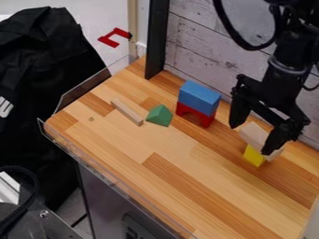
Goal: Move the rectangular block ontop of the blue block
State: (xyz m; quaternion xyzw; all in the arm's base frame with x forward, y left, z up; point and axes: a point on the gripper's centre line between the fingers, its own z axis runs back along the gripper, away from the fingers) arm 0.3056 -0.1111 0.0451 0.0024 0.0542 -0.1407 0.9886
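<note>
Progress: judged at the pick stage; placing still to do.
Yellow block (254, 156): nearest of the stack, at the right of the worktop (128, 151). Your pale rectangular block (252, 134) is over it, apparently resting on it.
Gripper (250, 139): at the pale block, fingers spread wide, block between them in this view. No firm hold visible; can't tell if either finger touches.
Thin stick (128, 112): also pale and rectangular, flat on the wood. I'd read the block at your gripper as the one meant.
Blue block (198, 95): farther back, on the red arch (196, 115). Your block isn't on it.
Left for you: close, lift off yellow, carry across, set on blue, release.
Pale block, look: plain light wood, straight edges, chunkier than the stick, slanted in view. Gripper hides part of it; can't tell if it sits level.
</note>
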